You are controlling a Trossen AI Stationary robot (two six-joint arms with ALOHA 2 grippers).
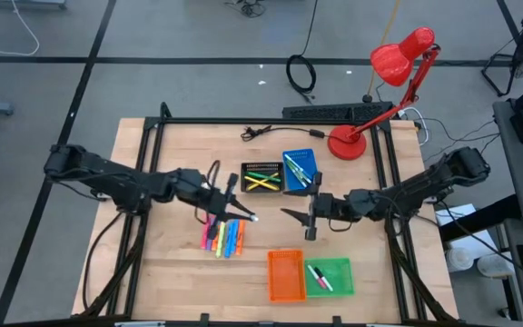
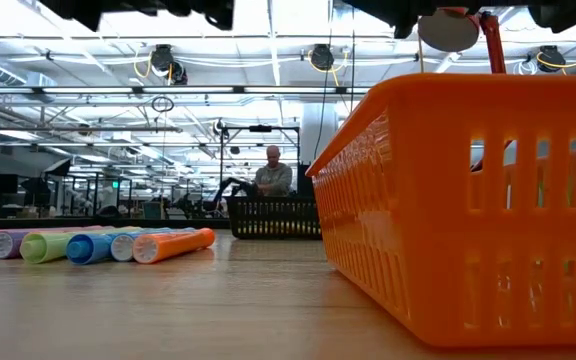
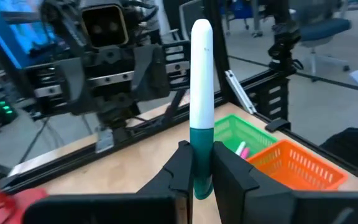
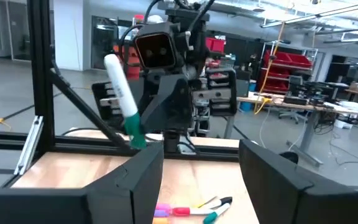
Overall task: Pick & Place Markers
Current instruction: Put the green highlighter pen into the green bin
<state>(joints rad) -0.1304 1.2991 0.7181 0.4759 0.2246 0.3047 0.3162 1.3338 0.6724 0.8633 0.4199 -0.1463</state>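
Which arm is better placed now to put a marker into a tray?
Left. Its end effector is shut on a white-and-green marker, held above the table. The right end effector is open and empty, facing it, so it would first need to pick one.

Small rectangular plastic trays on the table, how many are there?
4: a black tray and a blue tray side by side at the far side, an orange tray and a green tray side by side at the near edge.

A wooden table (image 1: 171, 263) carries a row of markers (image 1: 223, 238) just below the left gripper (image 1: 234, 211). Black (image 1: 261, 178) and blue (image 1: 300, 169) trays sit beyond both grippers; orange (image 1: 285, 275) and green (image 1: 329, 277) trays lie nearer, below the right gripper (image 1: 298, 216). A red lamp (image 1: 345, 143) stands behind it.
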